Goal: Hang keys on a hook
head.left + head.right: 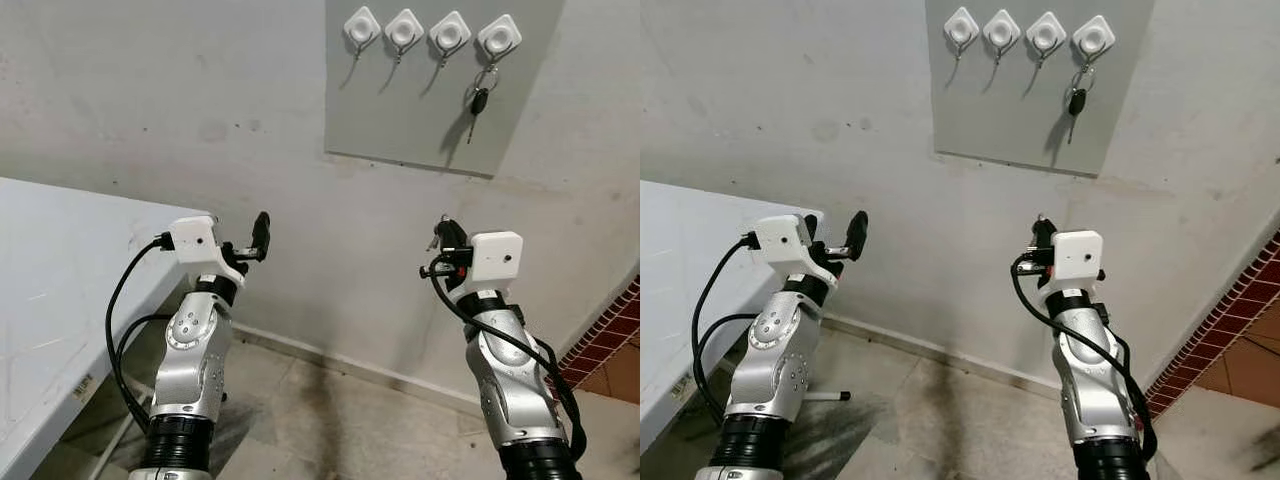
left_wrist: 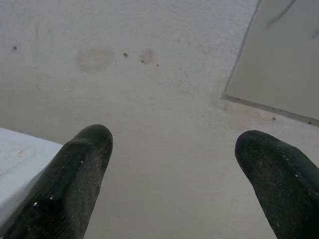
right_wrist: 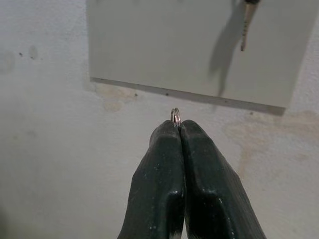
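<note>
While both silver arms are raised toward the pale plaster wall, the right gripper (image 3: 180,127) has its two long black fingers pressed tightly together on a small silver key ring (image 3: 175,115), whose loop pokes out just past the fingertips. In the head views that gripper (image 1: 441,232) sits below the grey rectangular board (image 1: 420,110) mounted on the wall, well apart from it. The board carries a row of four white square hooks – the first three (image 1: 362,28), (image 1: 404,30), (image 1: 449,34) are bare, and from the rightmost hook (image 1: 498,39) hangs a black-headed key on a ring (image 1: 479,102), its metal blade pointing down. The left gripper (image 2: 172,164) is spread wide with nothing between its fingers, held near the edge of the white table (image 1: 60,260) – it faces bare wall beside the board's lower corner
</note>
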Controlling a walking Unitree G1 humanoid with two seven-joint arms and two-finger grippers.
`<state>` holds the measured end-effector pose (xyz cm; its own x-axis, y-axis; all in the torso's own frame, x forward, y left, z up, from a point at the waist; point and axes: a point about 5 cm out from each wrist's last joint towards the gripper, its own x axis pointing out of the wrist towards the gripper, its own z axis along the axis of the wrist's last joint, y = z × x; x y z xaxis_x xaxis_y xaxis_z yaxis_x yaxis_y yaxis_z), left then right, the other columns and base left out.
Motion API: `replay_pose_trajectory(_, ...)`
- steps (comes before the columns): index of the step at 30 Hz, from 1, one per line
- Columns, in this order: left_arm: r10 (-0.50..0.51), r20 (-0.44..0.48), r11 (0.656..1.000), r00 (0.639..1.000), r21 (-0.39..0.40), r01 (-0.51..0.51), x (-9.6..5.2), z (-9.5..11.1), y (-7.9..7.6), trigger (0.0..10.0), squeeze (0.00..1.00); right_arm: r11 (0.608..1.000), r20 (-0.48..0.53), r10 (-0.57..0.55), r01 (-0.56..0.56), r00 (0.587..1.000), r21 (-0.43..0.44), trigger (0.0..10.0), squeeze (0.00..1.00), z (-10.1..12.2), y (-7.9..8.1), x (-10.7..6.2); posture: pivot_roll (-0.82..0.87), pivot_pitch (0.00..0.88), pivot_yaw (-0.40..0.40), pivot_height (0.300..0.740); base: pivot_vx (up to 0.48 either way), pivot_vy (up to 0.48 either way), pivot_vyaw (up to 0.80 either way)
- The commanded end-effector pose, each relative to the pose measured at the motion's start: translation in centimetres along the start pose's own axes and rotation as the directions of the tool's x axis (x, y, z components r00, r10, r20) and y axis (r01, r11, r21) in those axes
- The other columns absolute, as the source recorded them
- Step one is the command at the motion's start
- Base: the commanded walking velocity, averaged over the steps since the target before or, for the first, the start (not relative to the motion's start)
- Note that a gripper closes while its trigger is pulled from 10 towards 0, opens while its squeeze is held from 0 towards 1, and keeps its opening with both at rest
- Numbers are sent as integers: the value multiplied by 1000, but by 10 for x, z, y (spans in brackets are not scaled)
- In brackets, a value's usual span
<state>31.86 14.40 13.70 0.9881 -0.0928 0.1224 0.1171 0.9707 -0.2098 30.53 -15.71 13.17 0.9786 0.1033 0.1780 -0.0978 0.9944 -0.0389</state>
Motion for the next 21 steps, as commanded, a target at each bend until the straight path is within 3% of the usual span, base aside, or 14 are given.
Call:
replay_pose_trajectory(1, -1, 21, 1000, 1000, -12, 2, 0, 4, 0, 10000, 0, 1000, 26, 11, -11, 1000, -2, 10000, 0, 7, 1, 4, 27, 0, -20, 740, 0, 0, 0)
replay_pose_trajectory(6, 5, 19, 1000, 1000, -28, -5, 0, 3, -1, 10000, 0, 1000, 24, 13, -13, 1000, -9, 10000, 0, 8, -1, 3, 23, 0, -29, 740, 0, 448, 0)
replay_pose_trajectory(13, 2, 5, 1000, 1000, 2, -2, -2, 0, -1, 10000, 0, 1000, 16, 17, -17, 1000, -15, 10000, 0, 7, -2, 2, 18, 0, -36, 740, 0, 0, 0)
replay_pose_trajectory(21, -85, -16, 996, 996, 33, 86, 2, -3, -9, 10000, 0, 999, 10, 35, -35, 999, -30, 10000, 0, 8, -5, 2, 4, 5, -40, 740, 0, 0, 0)
